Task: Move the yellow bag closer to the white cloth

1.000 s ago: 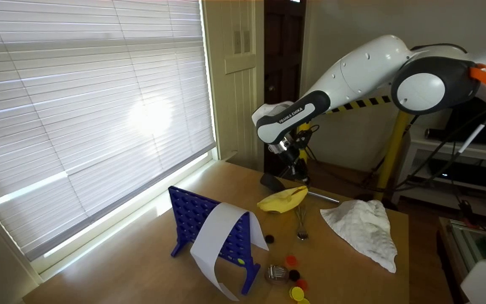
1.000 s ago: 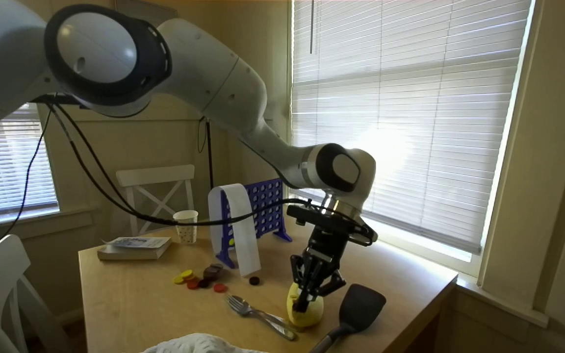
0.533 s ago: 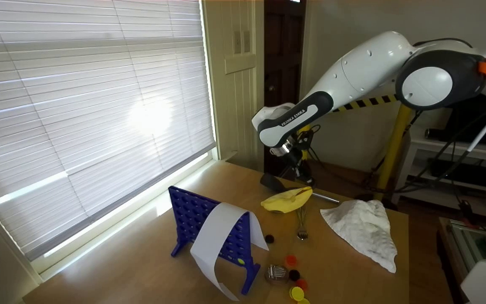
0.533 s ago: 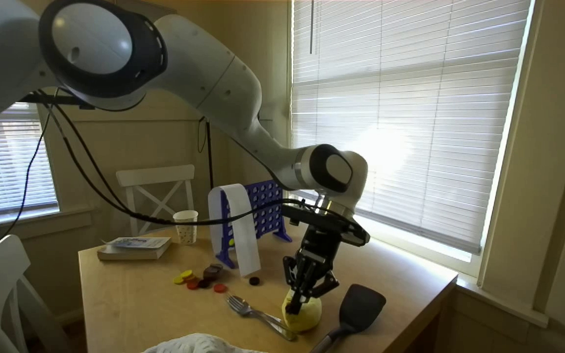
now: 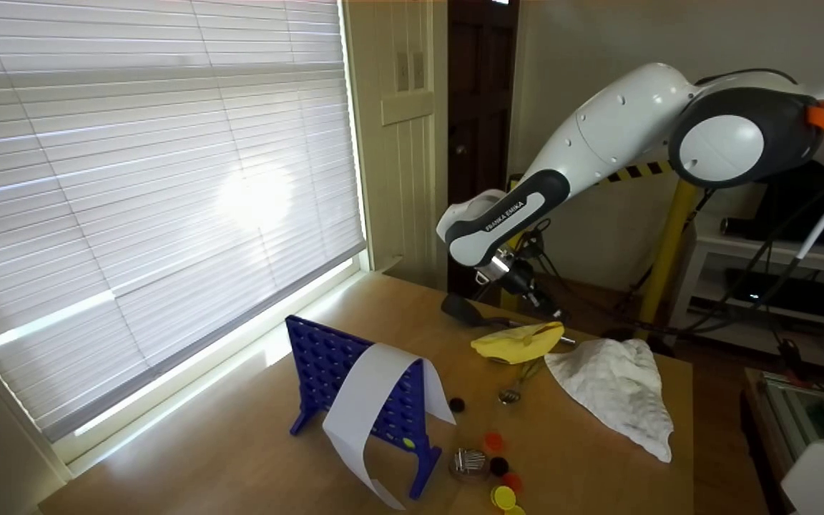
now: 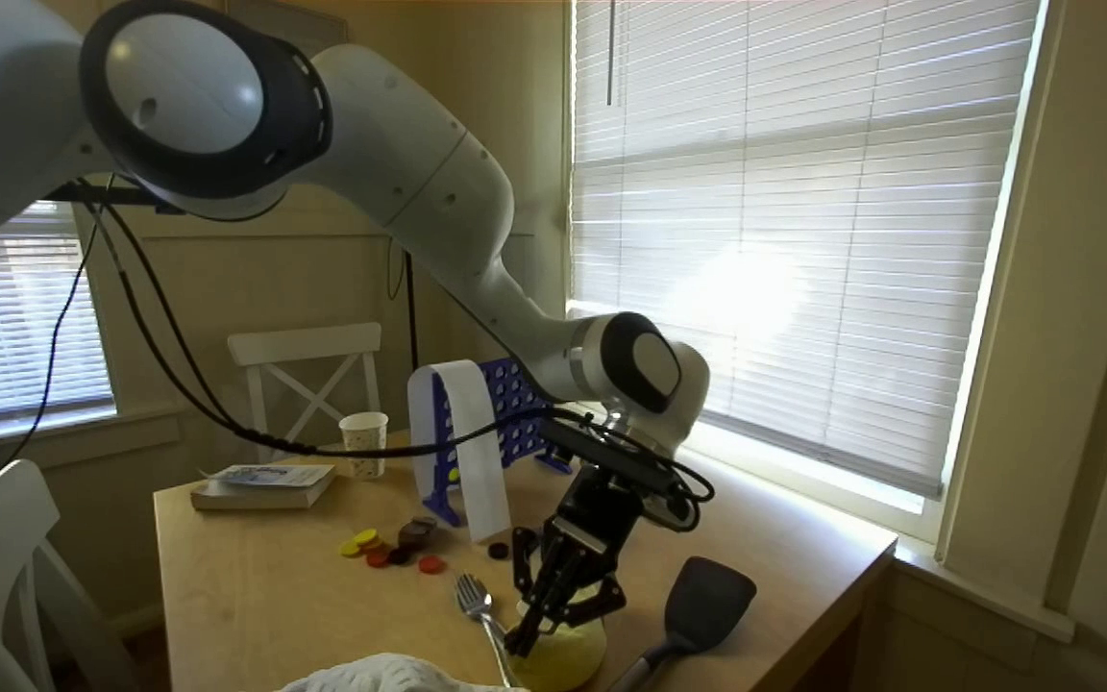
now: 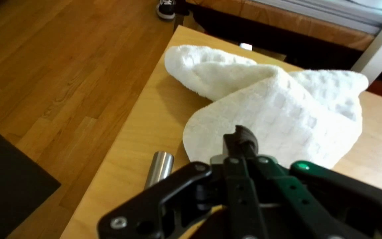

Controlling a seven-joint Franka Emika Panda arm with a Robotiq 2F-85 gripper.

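The yellow bag [image 5: 516,345] lies on the table beside the white cloth [image 5: 612,386], with a small gap between them. In another exterior view the bag [image 6: 568,658] is partly behind my gripper [image 6: 520,639]. My gripper [image 5: 558,315] is shut on the end of the bag nearest the cloth. In the wrist view the fingers [image 7: 242,141] are together and point at the cloth [image 7: 277,116]; the bag is mostly hidden below them. Only the top of the cloth [image 6: 381,675] shows at the bottom edge of an exterior view.
A fork [image 6: 477,601] with other cutlery lies against the bag. A black spatula [image 6: 707,605] lies beside it; its metal handle end [image 7: 159,167] is near the table edge. A blue game rack [image 5: 326,365] with a paper strip [image 5: 365,400] and several discs [image 5: 503,496] stand nearby.
My gripper has moved towards the cloth, and the yellow bag has slid along with it. The fork has turned a little. The cloth has not moved.
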